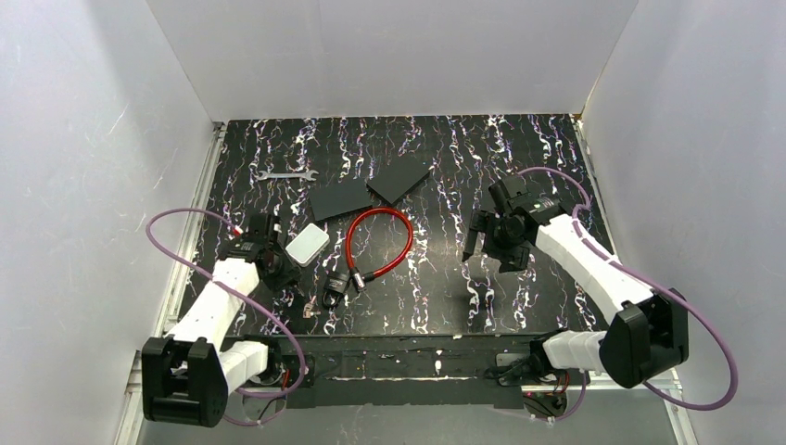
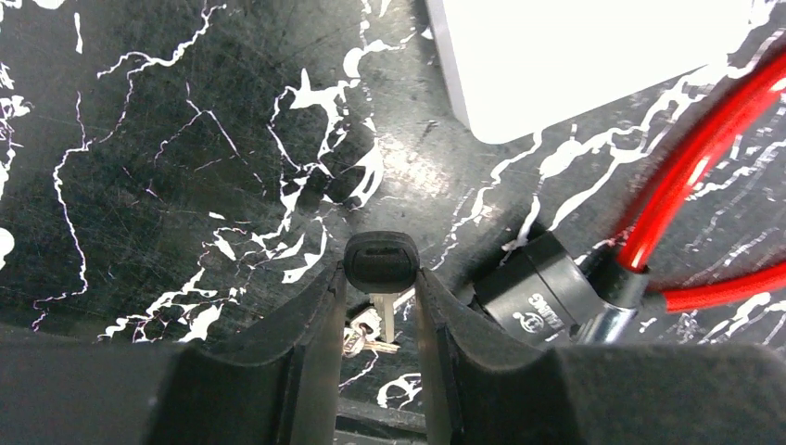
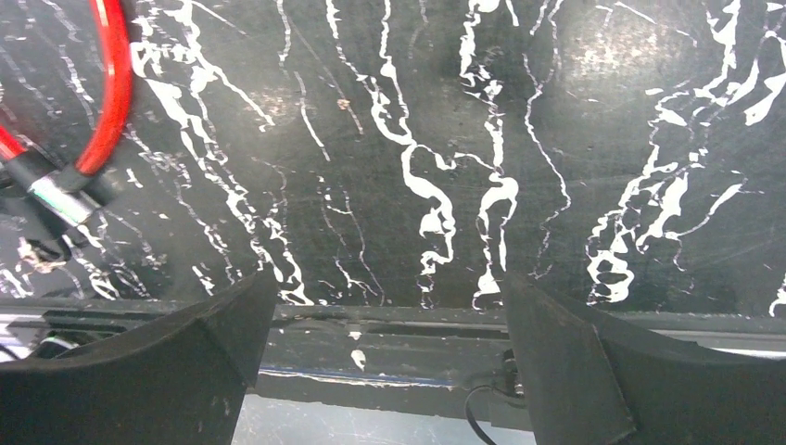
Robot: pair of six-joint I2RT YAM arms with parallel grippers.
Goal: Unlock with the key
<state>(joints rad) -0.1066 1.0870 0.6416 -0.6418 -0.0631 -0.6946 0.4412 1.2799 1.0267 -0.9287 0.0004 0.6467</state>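
Key is over the desk's left half, black head pinched, it seems, in the left gripper, blade pointing to the near edge. Just right lies the lock. Right gripper is spread wide.

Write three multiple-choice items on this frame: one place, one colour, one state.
1. In the top view, the white box lies: A left of the cable lock; B inside its loop; C right of it.
2. The cable is: A blue; B red; C green.
3. The left tool is: A wide open; B shut on the key; C out of view.
Answers: A, the box sits outside the loop, on its left; B, its sheath is red; B, the key's black head is pinched from both sides.
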